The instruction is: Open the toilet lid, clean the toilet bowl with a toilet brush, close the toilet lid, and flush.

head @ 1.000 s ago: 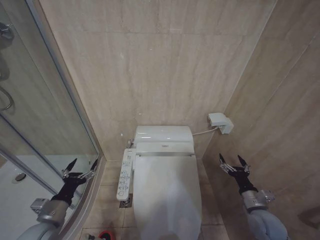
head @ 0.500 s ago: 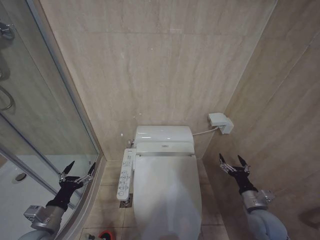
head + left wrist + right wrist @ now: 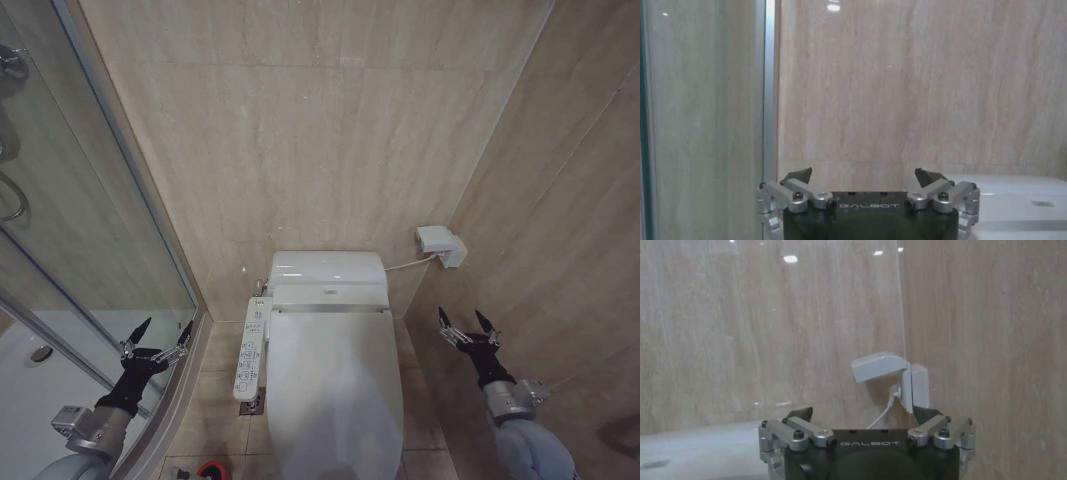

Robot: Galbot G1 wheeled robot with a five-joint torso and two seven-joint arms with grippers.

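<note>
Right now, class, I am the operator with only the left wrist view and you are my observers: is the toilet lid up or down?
Observer: Down; the toilet lid lies flat and shut.
Operator: Where is the right gripper?
Observer: The right gripper hangs open to the right of the toilet, near the side wall, touching nothing.
Operator: Any brush holder?
Observer: A red round holder sits on the floor left of the toilet, at the head view's bottom edge.
</note>
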